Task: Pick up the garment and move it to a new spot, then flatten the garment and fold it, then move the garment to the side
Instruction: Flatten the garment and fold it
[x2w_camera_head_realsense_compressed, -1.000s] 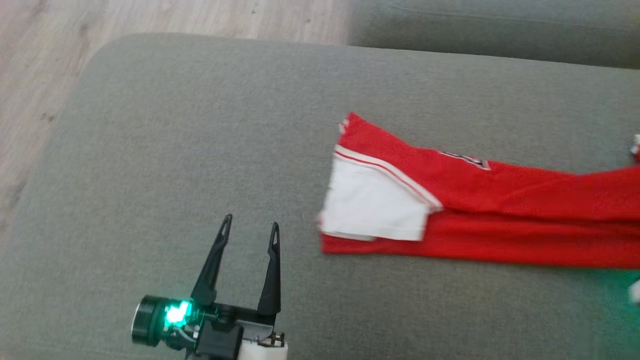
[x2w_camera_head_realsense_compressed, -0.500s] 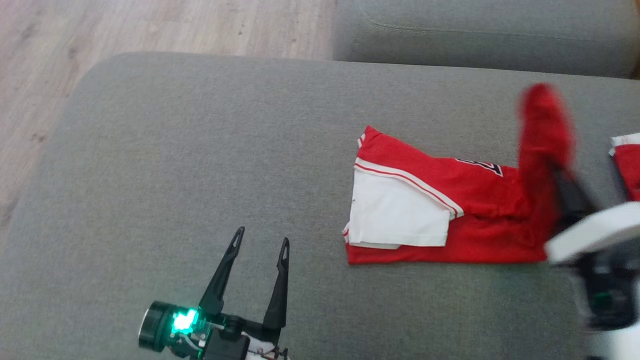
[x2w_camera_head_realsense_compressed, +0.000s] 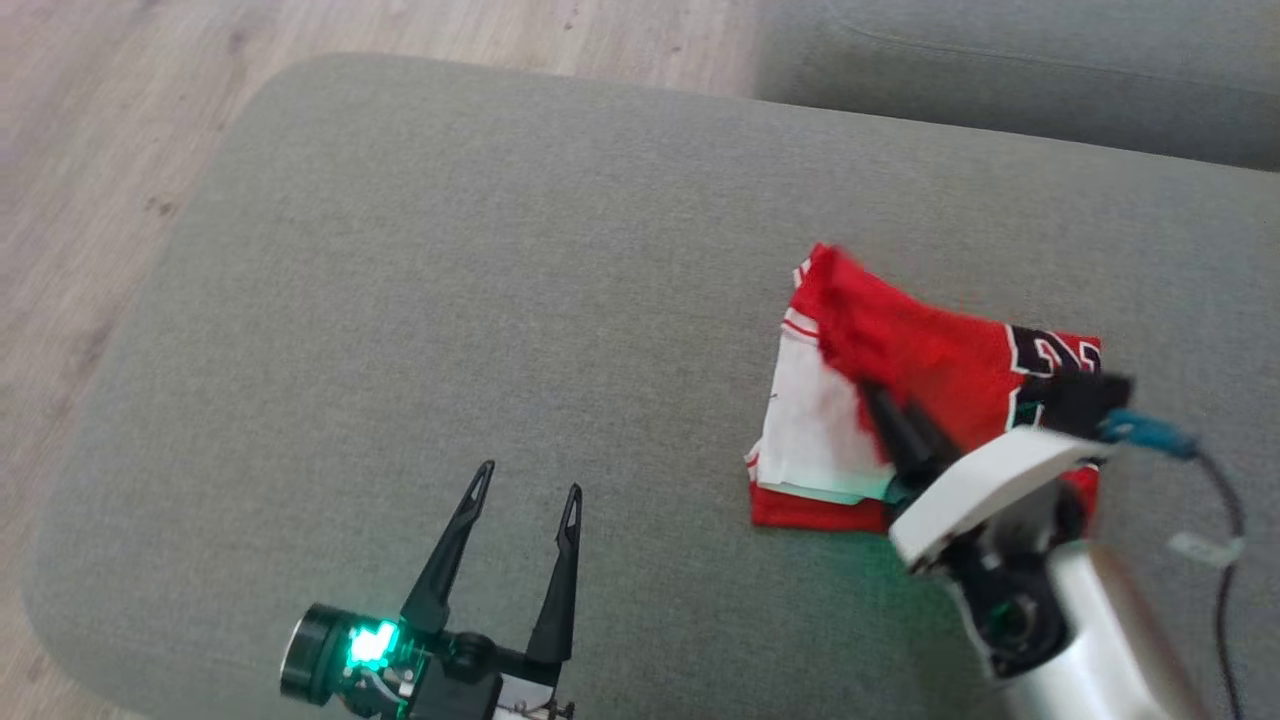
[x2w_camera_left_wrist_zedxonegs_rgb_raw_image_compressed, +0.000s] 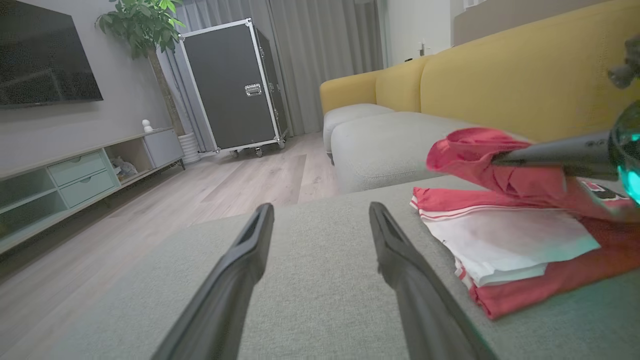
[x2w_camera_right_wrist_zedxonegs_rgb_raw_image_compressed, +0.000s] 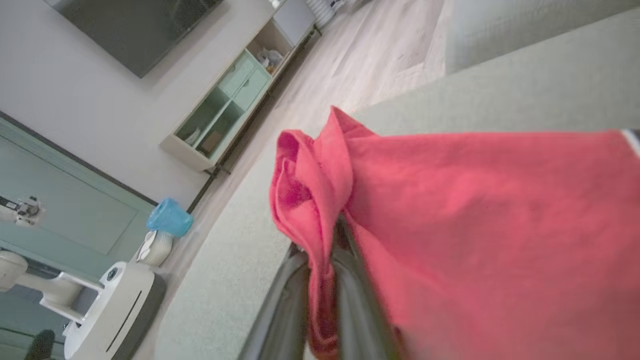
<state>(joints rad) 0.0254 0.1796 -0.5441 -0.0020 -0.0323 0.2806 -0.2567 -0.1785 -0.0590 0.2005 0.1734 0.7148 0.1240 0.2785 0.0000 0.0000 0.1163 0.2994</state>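
Observation:
The garment (x2w_camera_head_realsense_compressed: 950, 370), a red jersey with a white panel and dark lettering, lies folded on the grey cushion (x2w_camera_head_realsense_compressed: 500, 250) at the right. My right gripper (x2w_camera_head_realsense_compressed: 868, 395) is shut on a bunched red edge of it, held over the white panel. In the right wrist view the red cloth (x2w_camera_right_wrist_zedxonegs_rgb_raw_image_compressed: 475, 215) drapes over my shut fingers (x2w_camera_right_wrist_zedxonegs_rgb_raw_image_compressed: 295, 305). My left gripper (x2w_camera_head_realsense_compressed: 525, 492) stands open and empty to the garment's left, apart from it. The left wrist view shows the garment (x2w_camera_left_wrist_zedxonegs_rgb_raw_image_compressed: 505, 240) in layers, with the lifted red fold just above the pile.
Wooden floor (x2w_camera_head_realsense_compressed: 100, 150) lies beyond the cushion's left and far edges. A second grey cushion (x2w_camera_head_realsense_compressed: 1000, 70) sits at the back right. The left wrist view shows a yellow sofa back (x2w_camera_left_wrist_zedxonegs_rgb_raw_image_compressed: 500, 75), a black wheeled case (x2w_camera_left_wrist_zedxonegs_rgb_raw_image_compressed: 230, 85) and a low cabinet (x2w_camera_left_wrist_zedxonegs_rgb_raw_image_compressed: 75, 175).
My right gripper has carried the garment's right end up and over to the left, onto the rest of it, so the garment is now shorter. The camera shifted. The left gripper stayed open.

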